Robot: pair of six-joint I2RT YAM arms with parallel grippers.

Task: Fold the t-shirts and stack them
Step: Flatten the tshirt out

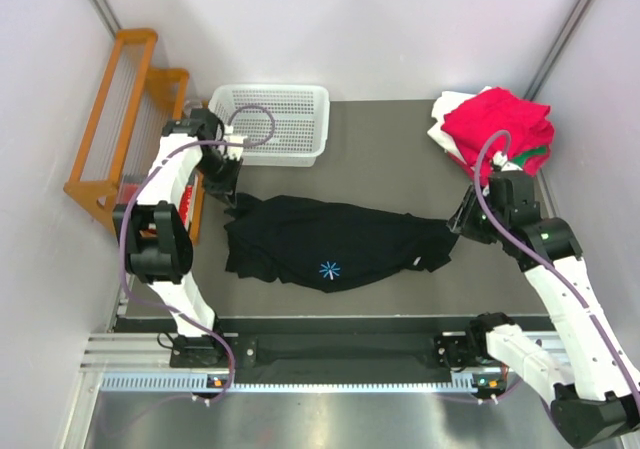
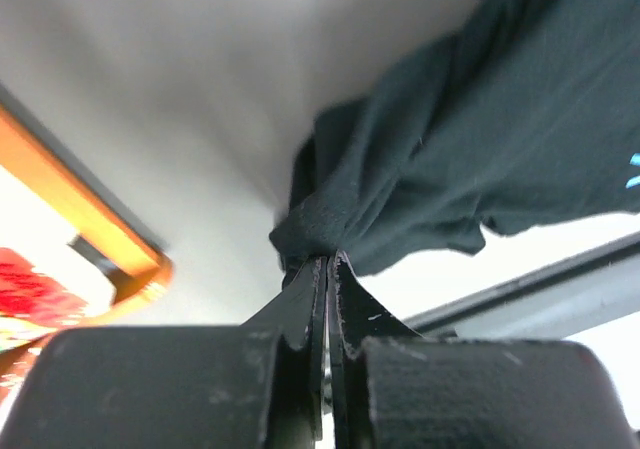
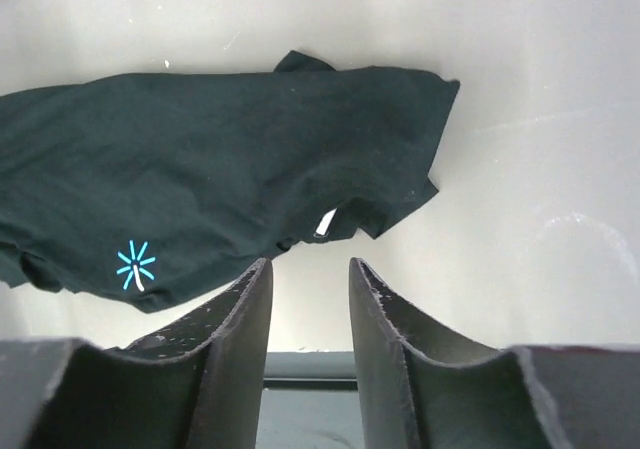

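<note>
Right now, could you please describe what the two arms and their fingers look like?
Both the left arm and the right arm have white shells between black joint housings, and a mauve cable loops along each. The fingers are matte black, tapering blades with scuffed, speckled inner faces.

The loose t-shirt (image 1: 330,239) lies across the middle of the table (image 1: 390,159), running from nine o'clock to three. Behind it the basket (image 1: 318,119) sits at eleven o'clock, the folded t-shirts (image 1: 495,119) are piled at two o'clock, and a rack (image 1: 120,119) stands off the table's edge at ten. The left gripper (image 1: 232,194) pinches the shirt's ten o'clock corner, and the right gripper (image 1: 455,224) hangs just beside its three o'clock end.
</note>
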